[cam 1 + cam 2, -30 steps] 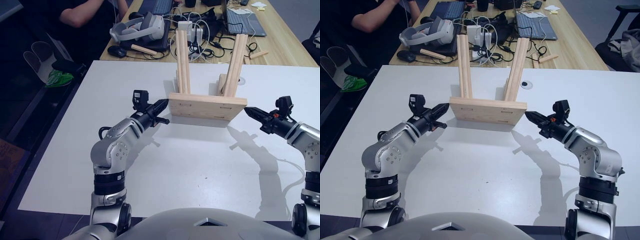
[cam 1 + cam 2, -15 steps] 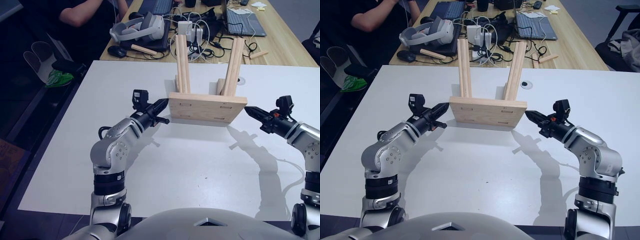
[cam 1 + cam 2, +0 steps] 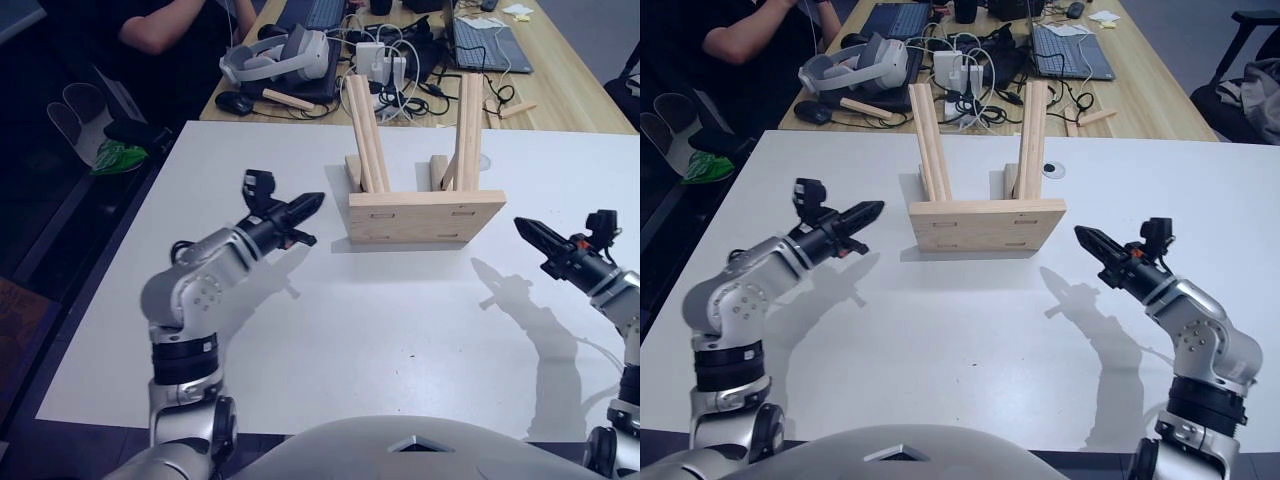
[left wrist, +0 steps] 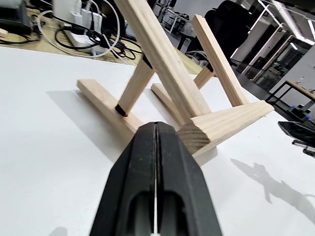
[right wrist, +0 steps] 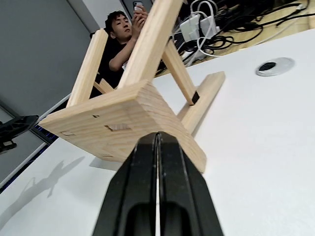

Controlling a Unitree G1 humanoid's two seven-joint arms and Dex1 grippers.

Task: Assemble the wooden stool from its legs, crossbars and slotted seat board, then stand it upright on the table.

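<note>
While the wooden stool (image 3: 425, 215) lies tipped on the table (image 3: 380, 330), legs pointing far, the left gripper (image 3: 305, 204) and right gripper (image 3: 527, 231) flank its seat board, fingers clenched empty, both apart from it.

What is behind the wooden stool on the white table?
Behind the stool is a wooden desk with tangled cables and a laptop. Its seat board hides the table spot just behind.

Stool (image 3: 425, 215) is pale bare wood, matt, grain showing. Table (image 3: 380, 320) looks smooth matt white. Left gripper (image 4: 155, 129) and right gripper (image 5: 157, 137) look like black, slightly shiny plastic.
</note>
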